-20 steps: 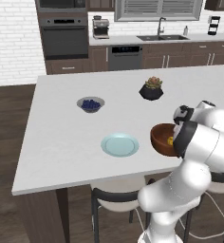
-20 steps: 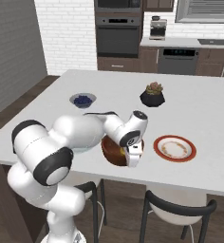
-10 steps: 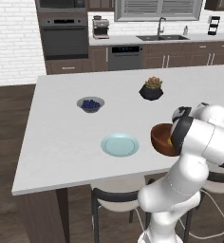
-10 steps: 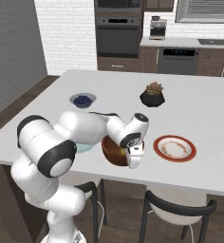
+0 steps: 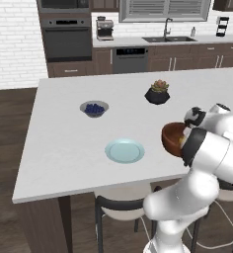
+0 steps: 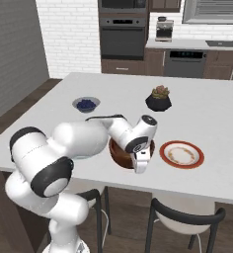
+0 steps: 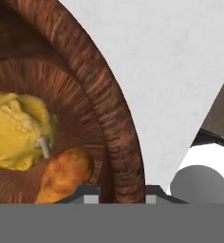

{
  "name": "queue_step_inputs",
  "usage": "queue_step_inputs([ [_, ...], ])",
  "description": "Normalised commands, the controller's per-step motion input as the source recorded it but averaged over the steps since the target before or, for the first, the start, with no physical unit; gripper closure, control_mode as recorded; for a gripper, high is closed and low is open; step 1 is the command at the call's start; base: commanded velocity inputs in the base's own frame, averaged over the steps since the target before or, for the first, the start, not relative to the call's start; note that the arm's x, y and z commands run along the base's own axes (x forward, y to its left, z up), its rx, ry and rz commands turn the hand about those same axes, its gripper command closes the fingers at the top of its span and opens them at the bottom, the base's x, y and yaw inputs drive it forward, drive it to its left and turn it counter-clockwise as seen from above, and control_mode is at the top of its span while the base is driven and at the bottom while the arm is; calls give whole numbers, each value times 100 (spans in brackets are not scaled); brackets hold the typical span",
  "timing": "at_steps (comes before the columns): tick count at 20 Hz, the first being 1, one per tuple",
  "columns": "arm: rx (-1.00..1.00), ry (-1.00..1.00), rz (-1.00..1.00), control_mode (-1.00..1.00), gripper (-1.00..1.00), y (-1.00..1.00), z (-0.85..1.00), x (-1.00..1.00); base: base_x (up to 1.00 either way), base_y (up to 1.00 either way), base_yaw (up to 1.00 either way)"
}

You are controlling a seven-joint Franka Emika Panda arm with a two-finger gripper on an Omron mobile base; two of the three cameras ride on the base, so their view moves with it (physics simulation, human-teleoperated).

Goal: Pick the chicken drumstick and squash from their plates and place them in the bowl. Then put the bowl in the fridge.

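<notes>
Both foods, yellow lumpy squash [image 7: 16, 130] and golden drumstick [image 7: 64, 174], lie in the reddish-brown wooden bowl [image 7: 116, 123]; claw [image 7: 117, 197] clamps its rim; fridge trip remains.

The bowl [image 7: 109, 109] is reddish-brown wood with fine darker grain streaks running across its rim and wall. Inside it, at 9 o'clock in the hand view, the squash [image 7: 14, 130] is bright yellow with pale flecks and a greenish-white stem; at 7 o'clock the chicken drumstick [image 7: 64, 175] is mottled golden-orange. The island counter [image 5: 64, 133] is pale grey-white. On it, one plate [image 5: 124, 150] is plain light blue, the other plate [image 6: 181, 153] white with a red-orange rim. The small bowl [image 5: 94, 108] is grey, holding dark blue berries. The faceted plant pot [image 5: 157, 95] is black, topped with green and pinkish leaves.
</notes>
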Motion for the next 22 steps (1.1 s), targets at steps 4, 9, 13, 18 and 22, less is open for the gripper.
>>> queue_step_inputs([
  [4,-6,-19,0,-100,100,32,100,-77,0,0,0],
  [9,-1,-9,0,-100,100,52,100,-72,0,0,0],
  [13,-1,3,0,-100,100,96,100,-21,0,0,0],
  [18,0,8,0,-100,100,52,89,-17,0,0,0],
  [22,0,1,-1,100,100,0,13,-8,-44,-19,-6],
])
